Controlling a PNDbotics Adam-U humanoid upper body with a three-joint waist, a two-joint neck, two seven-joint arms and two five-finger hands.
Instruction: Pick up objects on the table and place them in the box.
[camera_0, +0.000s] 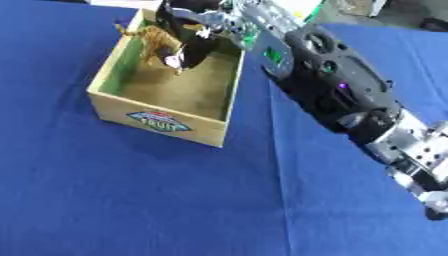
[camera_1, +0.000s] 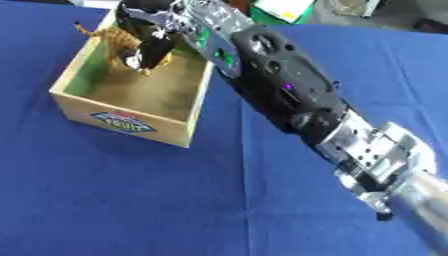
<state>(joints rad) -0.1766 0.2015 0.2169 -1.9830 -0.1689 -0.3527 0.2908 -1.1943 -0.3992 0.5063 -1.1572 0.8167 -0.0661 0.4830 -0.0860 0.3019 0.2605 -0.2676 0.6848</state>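
A wooden box (camera_0: 224, 94) with a blue label on its front stands on the blue cloth at the upper left. My right arm stretches in from the lower right, and my right hand (camera_0: 191, 31) hangs over the box's far end. Its fingers curl round a black and white toy animal held inside the box above the floor. An orange striped toy animal stands beside it, its head end hidden behind the held toy. The toy animals show the same way in the right eye view. My left hand shows in neither view.
Blue cloth (camera_0: 131, 190) covers the table all round the box. Green and white things (camera_1: 284, 9) lie beyond the table's far edge, behind the arm.
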